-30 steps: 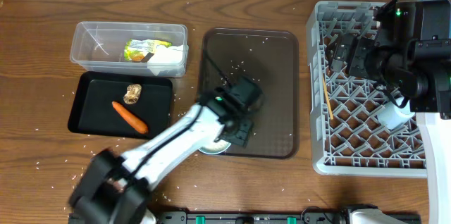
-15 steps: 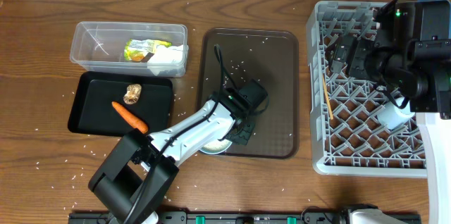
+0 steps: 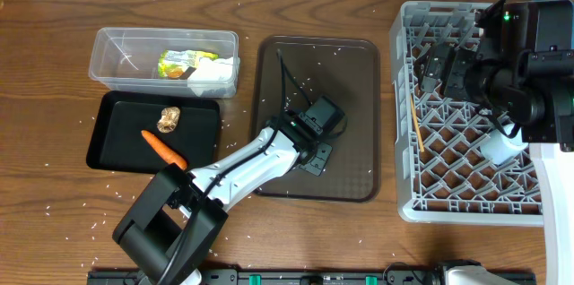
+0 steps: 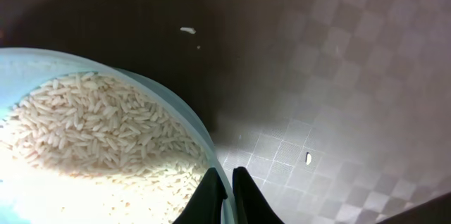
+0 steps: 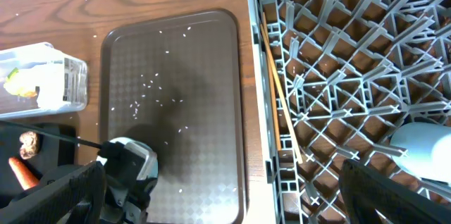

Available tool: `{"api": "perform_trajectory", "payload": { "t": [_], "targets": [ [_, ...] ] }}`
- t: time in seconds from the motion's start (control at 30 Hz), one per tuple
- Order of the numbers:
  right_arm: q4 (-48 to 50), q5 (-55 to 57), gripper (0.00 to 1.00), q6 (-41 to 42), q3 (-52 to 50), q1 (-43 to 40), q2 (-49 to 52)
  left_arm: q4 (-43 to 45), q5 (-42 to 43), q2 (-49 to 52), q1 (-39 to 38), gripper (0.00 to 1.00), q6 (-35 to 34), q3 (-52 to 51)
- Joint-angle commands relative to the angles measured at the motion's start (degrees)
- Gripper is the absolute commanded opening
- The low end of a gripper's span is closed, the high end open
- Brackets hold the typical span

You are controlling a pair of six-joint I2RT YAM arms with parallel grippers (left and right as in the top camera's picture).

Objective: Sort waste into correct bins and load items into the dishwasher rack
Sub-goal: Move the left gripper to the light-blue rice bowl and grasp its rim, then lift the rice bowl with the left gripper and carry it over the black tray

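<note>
In the left wrist view my left gripper (image 4: 227, 175) is shut on the pale blue rim of a small cup (image 4: 158, 94) filled with white rice grains (image 4: 91, 125). One finger is inside the rim and one outside. From overhead the left gripper (image 3: 309, 149) is low over the brown serving tray (image 3: 350, 79) and hides the cup. My right gripper (image 3: 446, 70) hangs open and holds nothing above the grey dishwasher rack (image 3: 466, 191). Its fingers (image 5: 56, 196) show spread wide in the right wrist view. A white cup (image 3: 500, 146) lies in the rack.
The clear tub (image 3: 117, 61) holds the yellow-green wrapper (image 3: 184, 63) and white tissue (image 3: 215, 70). Below it, the black tray (image 3: 112, 137) carries the carrot (image 3: 165, 148) and a brown lump (image 3: 168, 119). A chopstick (image 3: 416, 124) lies in the rack. Loose rice dots the tray and table.
My left gripper has closed on the cup's rim and shifted up and right over the tray. The cup, seen at the tray's front edge before, is now hidden. The right arm is still.
</note>
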Motion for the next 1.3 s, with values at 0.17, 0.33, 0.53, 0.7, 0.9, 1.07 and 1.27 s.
{"api": "perform_trajectory", "payload": {
  "t": [0.17, 0.33, 0.53, 0.7, 0.9, 1.07, 1.27],
  "targets": [
    [0.00, 0.63, 0.99, -0.28, 0.00, 0.15, 0.09, 0.39, -0.26, 3.74, 0.11, 0.08, 6.12, -0.26],
    [-0.09, 0.66, 0.99, -0.26, 0.00, 0.15, 0.09, 0.83, -0.24, 4.85, 0.13, 0.14, 6.10, -0.20],
    [-0.31, 0.63, 0.99, -0.28, 0.00, 0.15, 0.09, 1.66, -0.26, 4.90, 0.13, 0.24, 6.12, -0.20],
    [-0.90, 1.16, 0.99, -0.37, 0.00, 0.15, 0.09, 1.64, -0.26, 4.87, 0.13, 0.06, 6.10, -0.11],
    [-0.96, 1.20, 0.99, -0.72, 0.00, 0.15, 0.07, -3.85, -0.26, 2.47, 0.20, 0.06, 4.11, 4.11],
    [-0.96, 1.20, 0.99, -0.72, 0.00, 0.15, 0.07, -12.28, -0.28, -2.14, 1.62, 0.06, 1.27, 10.71],
    [-0.98, 1.20, 0.99, -0.72, 0.00, 0.15, 0.07, -18.95, -0.31, -8.90, 7.98, 0.06, -6.80, 12.57]
  ]
}}
